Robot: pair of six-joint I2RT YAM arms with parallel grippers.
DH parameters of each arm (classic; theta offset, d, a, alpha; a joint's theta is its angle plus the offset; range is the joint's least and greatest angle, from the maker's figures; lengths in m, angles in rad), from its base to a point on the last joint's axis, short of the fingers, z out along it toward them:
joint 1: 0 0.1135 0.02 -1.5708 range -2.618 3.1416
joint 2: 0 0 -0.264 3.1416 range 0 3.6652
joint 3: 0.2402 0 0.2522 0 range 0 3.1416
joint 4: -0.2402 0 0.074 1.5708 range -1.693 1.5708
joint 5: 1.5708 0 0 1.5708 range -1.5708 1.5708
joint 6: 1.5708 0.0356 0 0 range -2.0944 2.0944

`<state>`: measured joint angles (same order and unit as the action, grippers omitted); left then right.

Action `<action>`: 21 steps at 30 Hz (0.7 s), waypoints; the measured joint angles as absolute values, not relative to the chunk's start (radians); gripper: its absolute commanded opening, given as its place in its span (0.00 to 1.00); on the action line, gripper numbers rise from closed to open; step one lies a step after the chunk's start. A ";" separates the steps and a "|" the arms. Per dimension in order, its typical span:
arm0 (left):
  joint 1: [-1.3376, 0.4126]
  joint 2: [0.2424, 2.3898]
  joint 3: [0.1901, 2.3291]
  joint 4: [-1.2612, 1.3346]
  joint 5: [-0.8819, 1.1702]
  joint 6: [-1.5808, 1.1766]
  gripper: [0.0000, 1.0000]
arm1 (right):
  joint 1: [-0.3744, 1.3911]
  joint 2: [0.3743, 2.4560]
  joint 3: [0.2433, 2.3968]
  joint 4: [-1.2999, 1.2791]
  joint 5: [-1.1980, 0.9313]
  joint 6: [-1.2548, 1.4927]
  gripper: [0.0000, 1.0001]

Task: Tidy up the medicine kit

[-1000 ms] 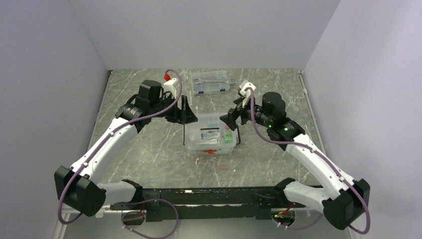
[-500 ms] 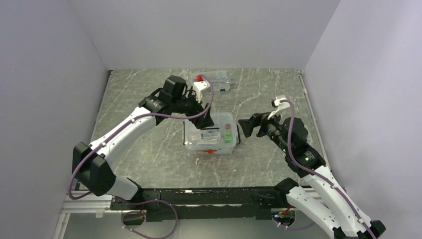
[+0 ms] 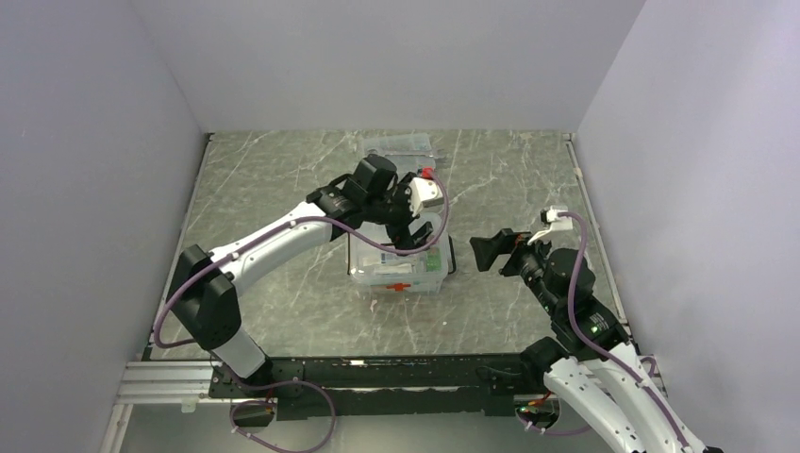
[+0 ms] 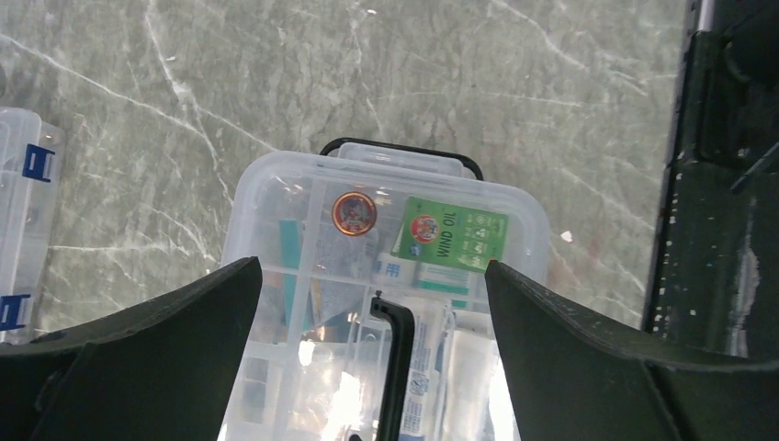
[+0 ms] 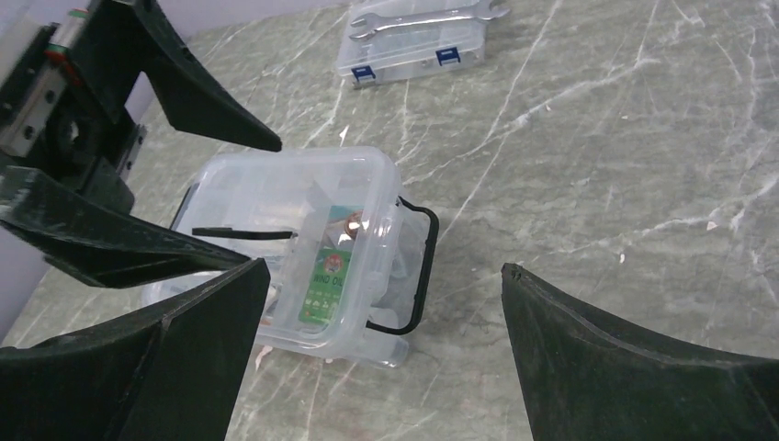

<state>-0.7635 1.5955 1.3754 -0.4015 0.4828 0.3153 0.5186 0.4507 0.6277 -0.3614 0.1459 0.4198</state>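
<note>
The left hand [image 4: 372, 268] hangs just above the clear rectangular plastic medicine box [image 4: 276, 184]. Its two dark fingers are spread wide and hold nothing. In its wrist view they frame the box's clear lid and the thin black lid handle [image 4: 397, 367]. Whether a finger touches the plastic cannot be told.

Through the lid show a green packet [image 4: 452, 236] printed "WIND OIL" and, just beside it, a small round copper-coloured cap [image 4: 354, 212]. A black wire bail [image 5: 418, 266] hangs at one end of the box.

The right hand [image 5: 383, 268] is off to the right of the box, apart from it. It faces the box with its fingers gaping wide and empty.

The box sits near the middle of the grey marbled surface [image 3: 264, 179]. A flatter clear case with blue latches [image 5: 418, 46], with a metal wrench [image 5: 432, 18] on it, lies well apart at the far side.
</note>
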 measured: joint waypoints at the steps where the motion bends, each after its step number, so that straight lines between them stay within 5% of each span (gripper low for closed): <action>1: -0.769 1.604 1.375 -0.398 0.470 0.326 0.99 | 0.519 0.448 0.627 -0.364 0.148 0.421 1.00; 21: -0.839 1.703 1.330 -0.277 0.402 0.399 0.76 | 0.518 0.638 0.639 -0.550 0.245 0.661 1.00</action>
<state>-0.8387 1.7035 1.3300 -0.2771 0.4015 0.3988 0.5182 0.6380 0.6388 -0.5495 0.2451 0.6609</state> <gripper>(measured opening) 0.794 0.998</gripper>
